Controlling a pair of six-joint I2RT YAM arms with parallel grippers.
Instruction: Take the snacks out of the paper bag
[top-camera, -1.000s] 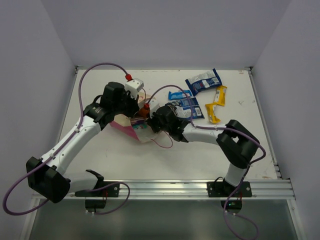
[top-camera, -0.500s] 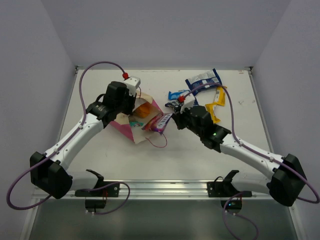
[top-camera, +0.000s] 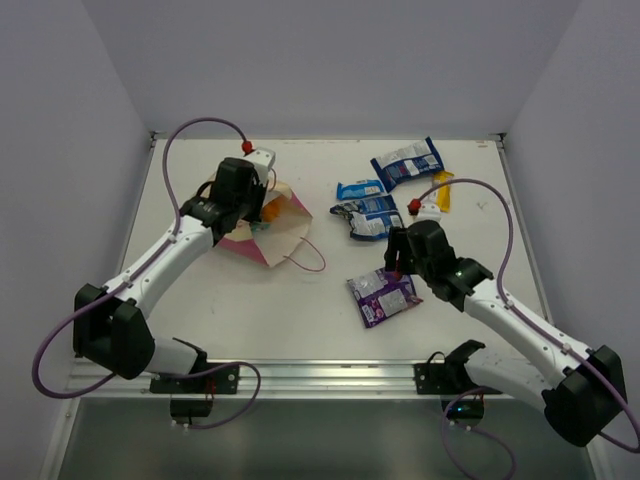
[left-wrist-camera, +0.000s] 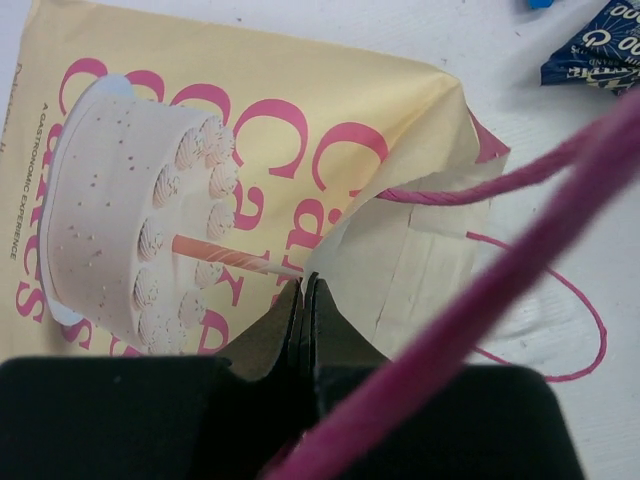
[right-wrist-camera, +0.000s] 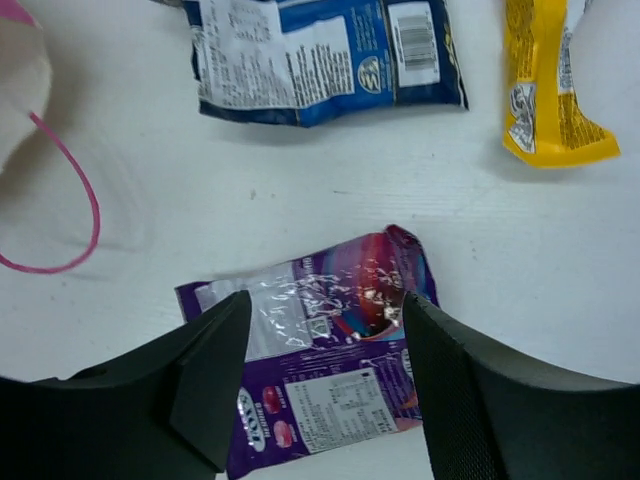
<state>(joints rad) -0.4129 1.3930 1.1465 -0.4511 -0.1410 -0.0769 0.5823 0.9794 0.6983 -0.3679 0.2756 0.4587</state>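
Right of centre on the table (top-camera: 300, 335), toward the near edge: the purple packet (top-camera: 383, 296) lies flat. My right jaws stand released over it, one finger on each side; the wrist view shows neither pressing the foil. I count this packet as out.

Far left: the paper bag (top-camera: 280, 232) lies on its side, cream cake-printed front up, mouth facing the right arm's side. My left jaws are clenched on the paper rim at the mouth. A cord handle (top-camera: 308, 262) loops out onto the table beside it.

Already out, well apart from the bag: three blue-and-white packets (top-camera: 407, 163) (top-camera: 360, 188) (top-camera: 372, 220) and two yellow packets (right-wrist-camera: 545, 90). An orange patch (top-camera: 270, 208) shows at the mouth; I take it for a packet not yet removed. The teal one shows just below it.

Step in hand, as I judge it: clear the right arm, then fetch the next snack.
- Lift the right jaws straight up before swinging left, so no finger drags the purple packet.
- Hold the left pinch firm and raised; a sagging rim would close the mouth.
- Enter along the bag's length, jaws wide, passing over the cord handle, not through its loop.
- Pinch the packet deep at one end; glossy foil will likely slip from a shallow grip.
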